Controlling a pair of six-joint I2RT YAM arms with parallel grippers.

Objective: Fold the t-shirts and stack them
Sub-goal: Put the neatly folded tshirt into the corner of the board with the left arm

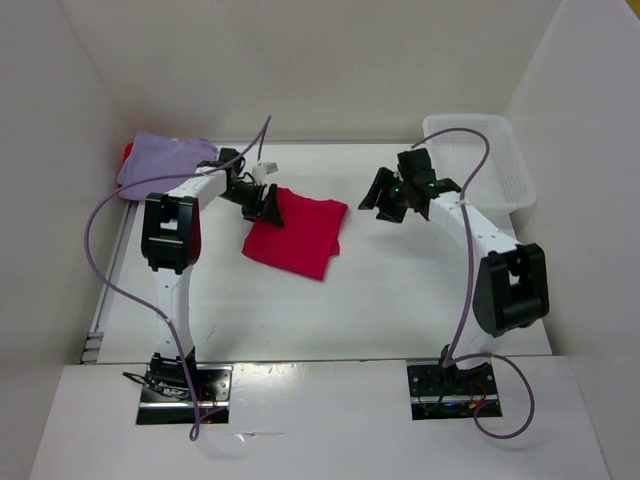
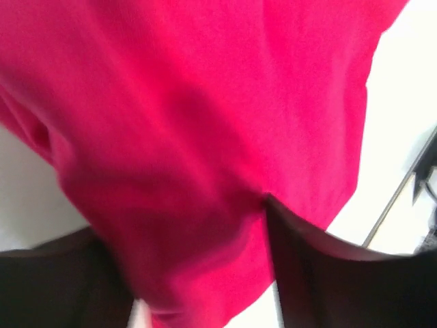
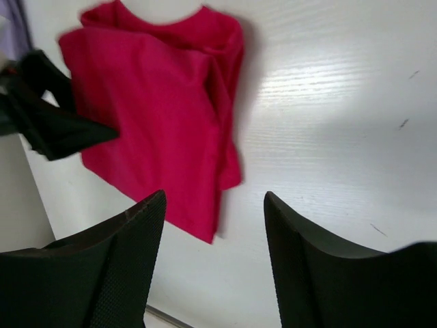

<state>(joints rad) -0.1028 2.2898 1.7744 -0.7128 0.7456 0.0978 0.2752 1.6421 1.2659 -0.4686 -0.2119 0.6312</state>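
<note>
A pinkish crimson t-shirt [image 1: 297, 235] lies folded in the middle of the table. My left gripper [image 1: 265, 203] is down at its left edge. In the left wrist view the crimson cloth [image 2: 205, 102] fills the frame and runs between the two spread fingers of the left gripper [image 2: 188, 225]. My right gripper [image 1: 392, 200] hovers to the right of the shirt, open and empty. In the right wrist view the right gripper [image 3: 215, 198] stands over bare table, with the crimson shirt [image 3: 157, 116] beyond it. A lavender t-shirt [image 1: 165, 160] lies at the back left, with a bright red edge [image 1: 128, 152] showing under it.
A white plastic bin [image 1: 480, 160] stands at the back right, just behind the right arm. White walls close in the table at the left, back and right. The left arm's elbow [image 1: 170, 232] hangs over the table's left side.
</note>
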